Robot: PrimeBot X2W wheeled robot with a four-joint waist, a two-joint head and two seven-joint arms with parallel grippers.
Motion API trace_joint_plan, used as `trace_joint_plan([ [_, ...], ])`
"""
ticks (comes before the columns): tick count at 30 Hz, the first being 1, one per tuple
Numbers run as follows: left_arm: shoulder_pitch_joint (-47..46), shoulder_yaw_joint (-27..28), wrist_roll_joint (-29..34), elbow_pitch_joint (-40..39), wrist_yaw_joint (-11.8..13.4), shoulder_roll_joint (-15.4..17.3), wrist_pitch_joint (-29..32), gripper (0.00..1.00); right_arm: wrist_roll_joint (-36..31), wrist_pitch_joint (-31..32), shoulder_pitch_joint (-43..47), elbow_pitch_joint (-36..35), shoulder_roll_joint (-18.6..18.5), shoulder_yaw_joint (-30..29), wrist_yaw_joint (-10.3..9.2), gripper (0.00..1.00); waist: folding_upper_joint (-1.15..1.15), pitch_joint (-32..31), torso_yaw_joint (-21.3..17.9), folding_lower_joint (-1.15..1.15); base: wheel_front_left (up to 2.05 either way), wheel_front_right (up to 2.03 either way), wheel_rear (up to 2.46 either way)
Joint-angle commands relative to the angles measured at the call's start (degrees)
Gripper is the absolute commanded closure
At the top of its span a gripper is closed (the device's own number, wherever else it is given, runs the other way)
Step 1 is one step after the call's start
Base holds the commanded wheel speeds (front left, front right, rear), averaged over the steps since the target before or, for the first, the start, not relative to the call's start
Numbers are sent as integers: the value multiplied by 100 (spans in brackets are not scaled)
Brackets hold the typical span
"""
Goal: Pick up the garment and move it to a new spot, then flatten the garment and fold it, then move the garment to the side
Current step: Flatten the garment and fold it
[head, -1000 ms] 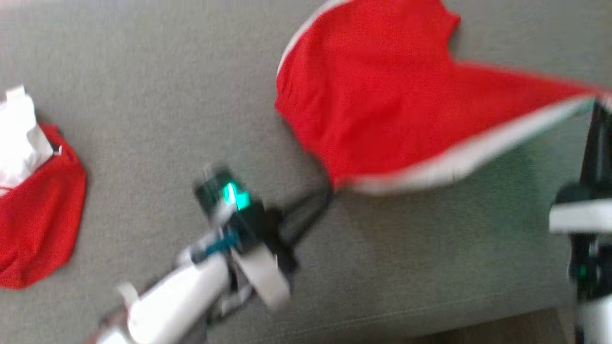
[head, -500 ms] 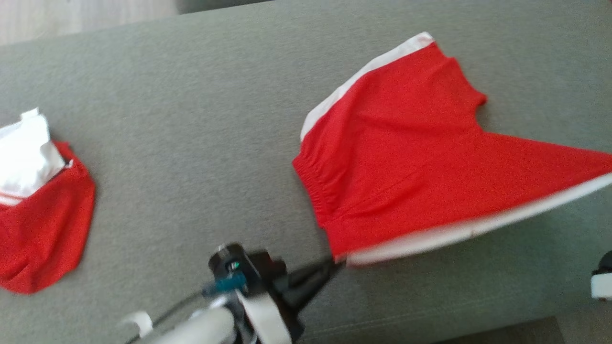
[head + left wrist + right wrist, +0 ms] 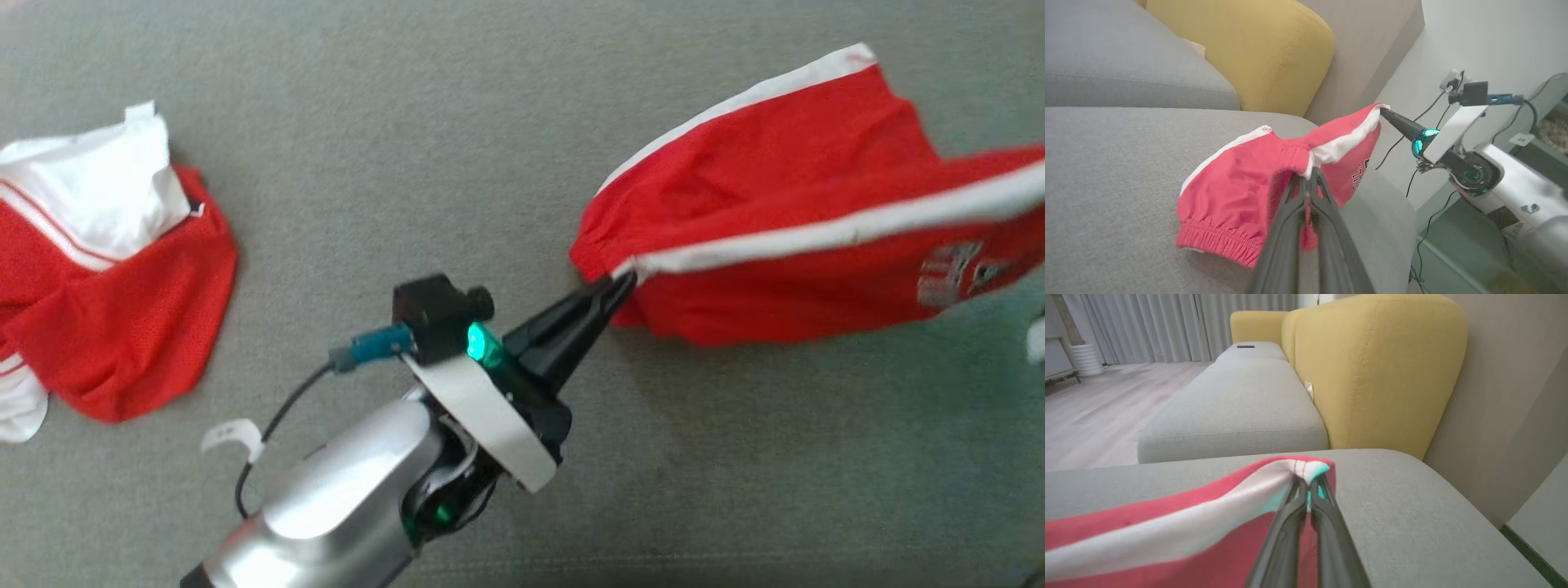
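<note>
Red shorts (image 3: 759,204) are strung between the two grippers over the grey sofa seat (image 3: 392,139). The near edge is lifted and the far part appears to trail on the cushion. Left gripper (image 3: 614,286) is clamped on the waistband end of the white side stripe. Right gripper (image 3: 1308,482) is pinched tight on the stripe's other end, at the leg hem. The step looks like folding the shorts in half, near leg side over the far one. To do it well, hold even tension along the stripe, carry it away from the robot to the far striped edge, and lower both ends together so the halves line up. The sofa's end is close on the right, so set down short of it. Stay well apart from the second red-and-white garment (image 3: 122,327) on the left. Let go only once the fabric lies flat.
</note>
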Motion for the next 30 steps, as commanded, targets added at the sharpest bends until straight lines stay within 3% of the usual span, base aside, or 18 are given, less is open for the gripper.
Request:
trace_joint_plan([
  [1,-235,220,-106,-160,1,-9,-30,100,-38,14,-242,-125,-220,135,30,100,0,110,104,-1,0,0,0],
  [13,-890,30,-1182,520,1,-172,-30,100,-147,215,-1994,1969,-897,1020,30,100,0,462,461,-1,0,0,0],
  [20,-1250,-137,-1430,1052,1,-296,-30,100,-217,-50,-2828,2948,-878,1434,30,100,0,683,546,-1,0,0,0],
  [21,-1280,-156,-1448,1110,1,-305,-30,99,-212,-100,-2903,3062,-861,1476,30,80,0,695,545,-1,0,0,0],
  [22,-1292,-156,-1481,1142,1,-318,-30,70,-192,-152,-2964,3159,-844,1540,30,29,0,701,543,-1,0,0,0],
  [23,-1288,-143,-1526,1159,1,-329,-30,25,-173,-223,-3015,3236,-839,1606,30,0,0,703,537,-1,0,0,0],
  [24,-1282,-144,-1543,1164,1,-323,-30,0,-146,-319,-3059,3297,-834,1652,30,0,0,700,529,-1,0,0,0],
  [30,-1103,114,-1145,1102,1,-248,-30,0,210,-607,-3000,3566,-903,1874,30,0,0,550,491,-1,0,0,0],
])
